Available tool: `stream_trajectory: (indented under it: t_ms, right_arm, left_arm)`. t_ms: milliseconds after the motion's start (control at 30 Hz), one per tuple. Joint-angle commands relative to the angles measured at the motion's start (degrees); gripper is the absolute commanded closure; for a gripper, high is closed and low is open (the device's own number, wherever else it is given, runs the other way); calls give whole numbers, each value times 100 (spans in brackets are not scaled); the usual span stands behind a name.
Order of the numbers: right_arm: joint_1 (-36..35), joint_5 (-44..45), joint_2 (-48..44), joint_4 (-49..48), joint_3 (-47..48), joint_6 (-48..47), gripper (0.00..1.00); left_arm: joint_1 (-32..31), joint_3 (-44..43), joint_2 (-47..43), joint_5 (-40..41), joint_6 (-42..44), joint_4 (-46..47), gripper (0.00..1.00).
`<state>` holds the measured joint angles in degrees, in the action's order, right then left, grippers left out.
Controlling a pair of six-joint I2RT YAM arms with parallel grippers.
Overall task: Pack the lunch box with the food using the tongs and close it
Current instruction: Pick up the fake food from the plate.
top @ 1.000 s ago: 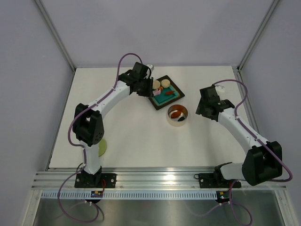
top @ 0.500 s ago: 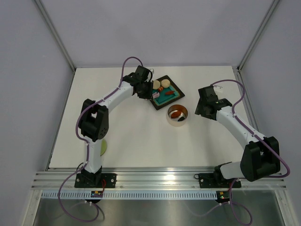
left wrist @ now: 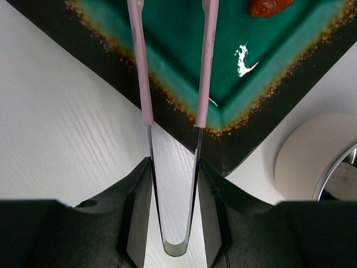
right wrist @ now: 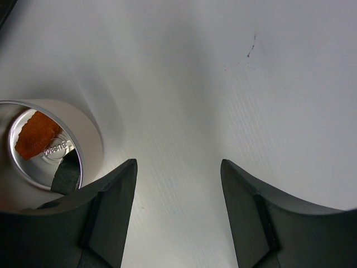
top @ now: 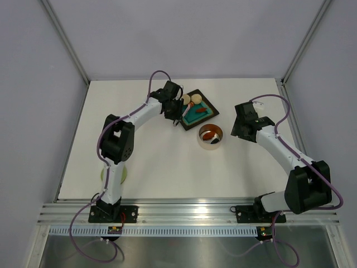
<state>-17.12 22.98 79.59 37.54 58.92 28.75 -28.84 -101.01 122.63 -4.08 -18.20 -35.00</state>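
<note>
The slim pink tongs (left wrist: 139, 61) sit pinched between the fingers of my left gripper (left wrist: 174, 164), their two arms spread apart and reaching out over the teal tray (left wrist: 184, 33) with nothing between them. In the top view that gripper (top: 177, 111) is at the tray's near-left corner. Food on the tray: two beige balls (top: 192, 99) and two red-orange bits (left wrist: 270, 6). The steel lunch box (top: 210, 135) stands just in front of the tray, an orange piece (right wrist: 34, 139) lying inside it. To the right of the tin my right gripper (right wrist: 178, 164) hangs open and holds nothing.
The pale green lid (top: 124, 176) lies near the table's front left, half hidden behind the left arm's base link. The teal tray (top: 207, 116) has a dark raised rim. Grey walls enclose the white table on three sides.
The left arm has lowered the tongs towards the tray. The tongs' arms have spread wider. The right arm has barely moved.
</note>
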Motion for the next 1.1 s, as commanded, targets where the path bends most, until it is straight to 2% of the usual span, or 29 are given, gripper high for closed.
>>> stream_trajectory:
  t_ms: [0,333,1067]
  right_arm:
    - [60,66,39,-115,234,-36,31]
    - [60,49,39,-115,234,-19,31]
    - [51,13,-5,-80,287,-19,31]
  left_arm:
    - [-8,-393,42,-58,-79,275,63]
    - [-139,-148,-63,-427,-79,380,64]
    - [-210,125,-353,-612,53,512,68]
